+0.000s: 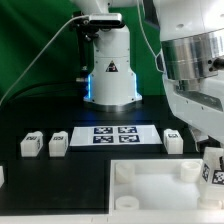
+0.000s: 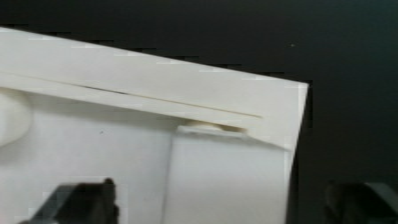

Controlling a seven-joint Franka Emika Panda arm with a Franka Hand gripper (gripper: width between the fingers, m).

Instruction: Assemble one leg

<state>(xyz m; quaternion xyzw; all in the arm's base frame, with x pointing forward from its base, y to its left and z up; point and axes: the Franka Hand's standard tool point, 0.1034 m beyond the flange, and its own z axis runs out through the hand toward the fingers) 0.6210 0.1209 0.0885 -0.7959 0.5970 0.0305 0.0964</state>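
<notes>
The large white tray-like piece [image 1: 150,186] lies at the front of the table; its corner fills the wrist view [image 2: 107,90]. One leg [image 1: 212,167] stands upright with its tag showing at the piece's corner on the exterior view's right. In the wrist view it shows as a white block [image 2: 235,175] between my fingers. My gripper [image 2: 222,205] is open around it, with a gap on each side; the dark fingertips [image 2: 84,205] touch nothing. In the exterior view the gripper [image 1: 207,150] hangs just over that leg. Three more legs lie loose: two on the left [image 1: 30,145] [image 1: 57,145], one on the right [image 1: 173,141].
The marker board [image 1: 115,134] lies flat in the middle of the table, behind the tray-like piece. The arm's base [image 1: 110,75] stands behind it. A white strip runs along the front, and another white part [image 1: 2,177] shows at the exterior view's left edge.
</notes>
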